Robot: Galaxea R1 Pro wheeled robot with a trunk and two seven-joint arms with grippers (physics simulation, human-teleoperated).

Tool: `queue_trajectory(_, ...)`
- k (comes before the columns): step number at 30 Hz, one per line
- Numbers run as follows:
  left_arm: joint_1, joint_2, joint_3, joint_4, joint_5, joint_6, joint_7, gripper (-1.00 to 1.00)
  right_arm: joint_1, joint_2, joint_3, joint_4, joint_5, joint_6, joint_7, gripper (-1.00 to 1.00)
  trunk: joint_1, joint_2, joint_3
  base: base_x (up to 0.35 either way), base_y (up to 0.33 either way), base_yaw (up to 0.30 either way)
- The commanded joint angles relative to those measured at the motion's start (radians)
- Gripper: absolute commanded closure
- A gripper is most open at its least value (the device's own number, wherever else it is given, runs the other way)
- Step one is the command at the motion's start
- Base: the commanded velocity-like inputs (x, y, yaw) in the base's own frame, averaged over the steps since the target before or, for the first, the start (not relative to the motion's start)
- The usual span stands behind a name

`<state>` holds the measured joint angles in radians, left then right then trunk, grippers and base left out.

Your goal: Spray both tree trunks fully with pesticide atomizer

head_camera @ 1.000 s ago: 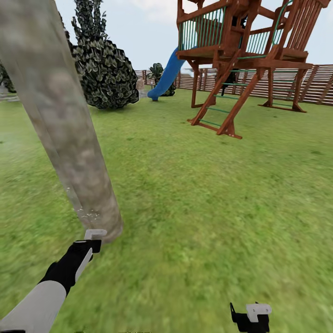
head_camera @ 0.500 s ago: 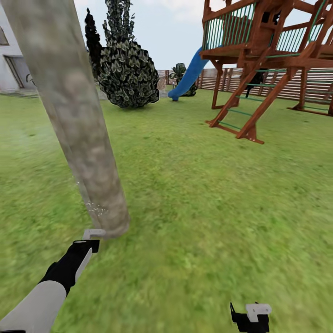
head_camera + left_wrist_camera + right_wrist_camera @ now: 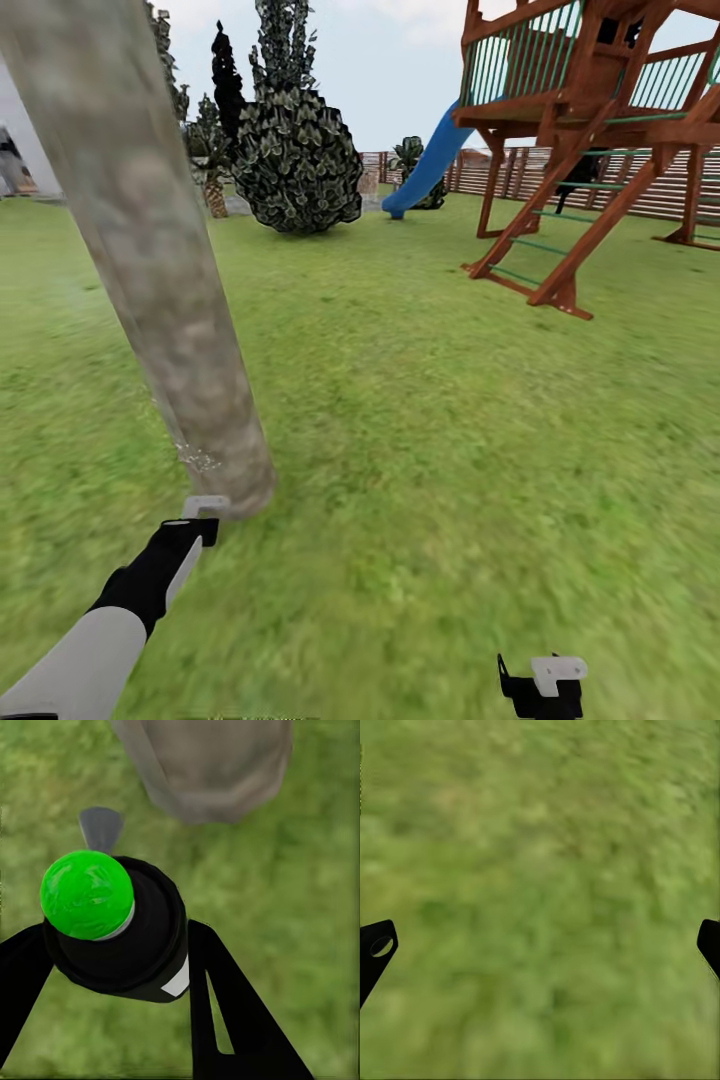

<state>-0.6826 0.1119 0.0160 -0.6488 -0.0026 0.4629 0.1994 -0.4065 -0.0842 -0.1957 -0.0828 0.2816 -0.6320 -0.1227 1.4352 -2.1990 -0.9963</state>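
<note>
In the left wrist view my left gripper (image 3: pixel 116 945) is shut on the pesticide atomizer (image 3: pixel 139 945), a black bottle with a bright green round cap (image 3: pixel 86 894) and a grey nozzle (image 3: pixel 100 827). The nozzle faces the foot of a tree trunk (image 3: pixel 210 765). From the head view that thick pale mottled trunk (image 3: pixel 165 280) leans up to the top left, with fine white specks (image 3: pixel 197 460) low on its bark. My left gripper (image 3: pixel 200 518) hovers just short of its base. My right gripper (image 3: pixel 542 688) hangs low over the grass, open, its fingers (image 3: pixel 375 952) apart with nothing between them.
Green lawn (image 3: pixel 450 450) stretches ahead and to the right. A brown wooden play tower (image 3: pixel 590 130) with a blue slide (image 3: pixel 425 165) stands at the back right before a slat fence (image 3: pixel 690 190). A dark round bush (image 3: pixel 298 165) and narrow dark cypresses stand at the back.
The camera has turned left, so the play tower, slide and bush sit further right in the picture. Both arms keep their places in the view, the left still at the trunk's base.
</note>
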Motion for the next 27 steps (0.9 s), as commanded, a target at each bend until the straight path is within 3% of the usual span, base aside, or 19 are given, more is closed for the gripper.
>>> queue_trajectory(1,0.000,0.000,0.000,0.000,-0.001,0.000,0.000,1.00,0.000,0.000,0.000,0.000,0.000,0.000,0.000,-1.00,0.000,0.000,0.000,0.001,-0.270,0.272)
queue_trajectory(11,-0.019,-0.033,-0.009,-0.066,0.006,0.018,-0.016,1.00,0.000,-0.001,-0.002,0.000,-0.001,0.000,0.000,-1.00,0.000,0.000,0.000,0.010,-0.066,0.243)
queue_trajectory(14,-0.063,-0.079,-0.011,-0.099,0.000,0.041,-0.019,1.00,0.000,-0.003,-0.002,0.000,0.000,0.000,0.000,-1.00,0.000,0.000,0.000,0.000,0.000,0.026)
queue_trajectory(15,-0.082,-0.078,-0.011,-0.102,0.000,0.083,-0.029,1.00,0.000,-0.003,-0.002,0.000,0.000,0.000,0.000,-1.00,0.000,0.000,0.000,0.000,0.000,0.003)
queue_trajectory(17,-0.091,-0.057,-0.009,-0.101,-0.006,0.103,-0.068,1.00,0.000,-0.004,-0.002,0.000,0.000,0.000,0.000,-1.00,0.000,0.000,0.000,0.000,0.000,0.001)
queue_trajectory(20,-0.094,0.029,-0.007,-0.102,-0.007,0.111,-0.105,1.00,0.000,-0.005,-0.002,0.000,0.000,0.000,0.000,-1.00,0.000,0.000,0.000,0.000,0.000,0.000)
queue_trajectory(21,-0.094,0.038,-0.007,-0.102,-0.007,0.112,-0.107,1.00,0.000,-0.005,-0.002,0.000,0.000,0.000,0.000,-1.00,0.000,0.000,0.000,0.000,0.000,0.000)
queue_trajectory(23,-0.094,0.029,-0.011,-0.104,-0.005,0.112,-0.108,1.00,0.000,-0.005,-0.002,0.000,0.000,0.000,0.000,-1.00,0.000,0.000,0.000,0.000,0.000,0.000)
queue_trajectory(25,-0.108,-0.017,-0.025,-0.105,-0.004,0.116,-0.109,1.00,0.000,-0.005,-0.002,0.000,0.001,0.000,0.000,-1.00,0.000,0.000,0.000,0.000,0.000,0.000)
queue_trajectory(27,-0.122,-0.014,-0.025,-0.104,-0.005,0.123,-0.110,1.00,0.000,-0.005,-0.002,0.001,0.001,0.000,0.000,-1.00,0.000,0.000,0.000,0.000,0.000,0.000)
